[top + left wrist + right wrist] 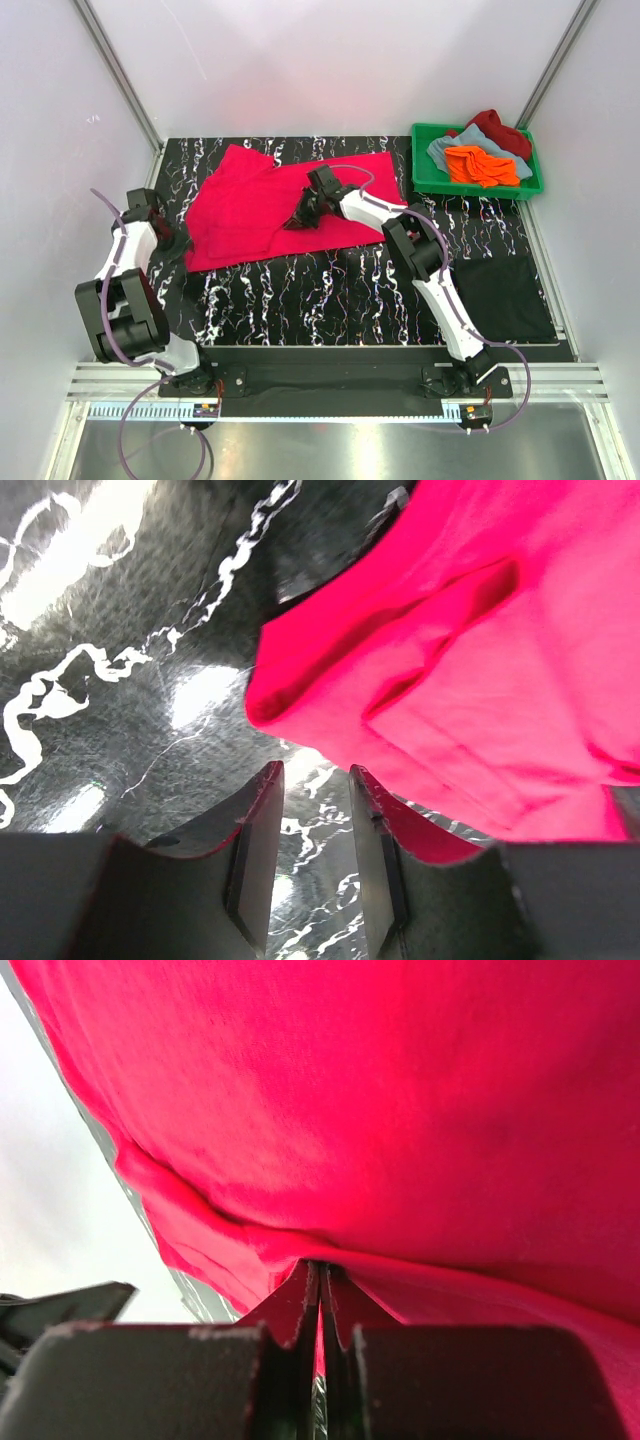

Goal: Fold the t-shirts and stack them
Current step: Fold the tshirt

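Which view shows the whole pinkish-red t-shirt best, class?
Top external: the pinkish-red t-shirt shows nearly whole, spread on the table. Left wrist shows only one folded edge; right wrist only close-up cloth filling the frame.

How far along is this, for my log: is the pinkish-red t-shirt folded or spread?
Spread: the pinkish-red t-shirt lies wide and rumpled on the table, the right gripper pinching cloth near its middle.

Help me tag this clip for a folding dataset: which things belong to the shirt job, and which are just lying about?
Job: pink-red shirt, pinched by the right gripper; open left gripper beside its edge.
Lying about: green crate holding orange shirt, grey-blue shirt, dark red shirt; black square on the table.
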